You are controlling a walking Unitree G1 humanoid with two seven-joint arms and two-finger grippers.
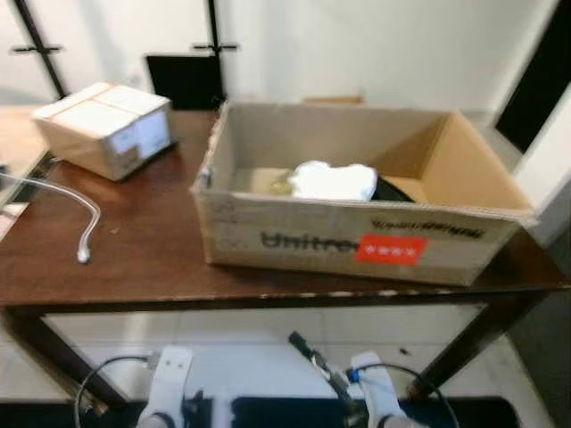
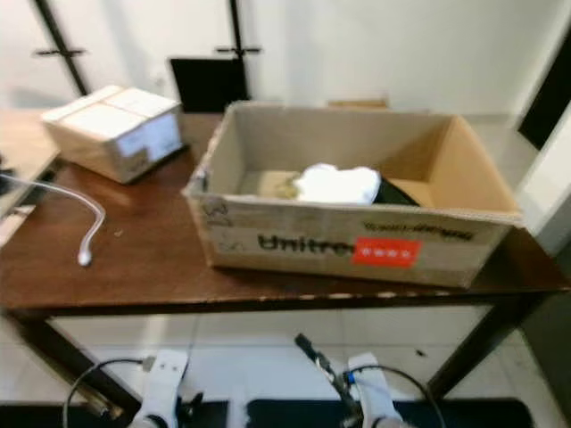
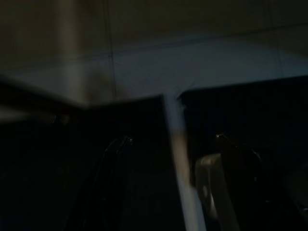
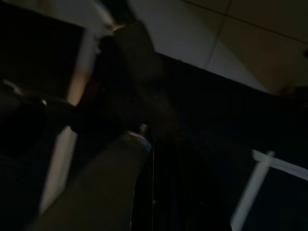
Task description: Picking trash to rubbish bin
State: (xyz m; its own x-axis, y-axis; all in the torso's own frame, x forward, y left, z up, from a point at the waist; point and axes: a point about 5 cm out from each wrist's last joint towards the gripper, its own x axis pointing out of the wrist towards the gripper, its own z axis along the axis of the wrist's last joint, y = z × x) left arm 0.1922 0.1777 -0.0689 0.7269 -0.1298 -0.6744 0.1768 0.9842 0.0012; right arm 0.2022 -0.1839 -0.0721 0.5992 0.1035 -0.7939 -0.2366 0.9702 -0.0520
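Grippers low, both arms hanging under the table edge. Left gripper (image 3: 171,144) in the dark left wrist view: two black fingers (image 3: 113,159) apart, nothing between them, jaws fairly wide. Right gripper (image 1: 312,352): a long dark item pokes up at 6 o'clock in the eye views, right wrist view too dark, jaw state cannot tell. White left arm (image 1: 169,379) at 7 o'clock with a black cable looped beside it, right arm (image 1: 375,383) at 5 o'clock.

Outward: dark brown wooden table (image 1: 143,259), glossy, front edge chipped pale. Big open cardboard box (image 1: 294,236) sits on it at centre to 3 o'clock, black lettering and a red label (image 1: 391,250) on its front wall. Inside the box: white crumpled trash (image 1: 332,181) near the middle, a black item (image 1: 393,189) touching it toward 3 o'clock, a small tan scrap (image 1: 281,185) toward 9 o'clock. Small taped carton (image 1: 105,127) at 10 o'clock on the table, well apart from the box. Grey cable (image 1: 80,214) curls over the table at 9 o'clock, its end lying on the wood.

Room: white wall (image 1: 384,45) behind, black panel (image 1: 185,80) against it at 12 o'clock, black stand poles at 11 o'clock. Pale tiled floor (image 1: 259,343) under the table, dark doorway (image 1: 540,80) at 2 o'clock. Views slightly blurred.
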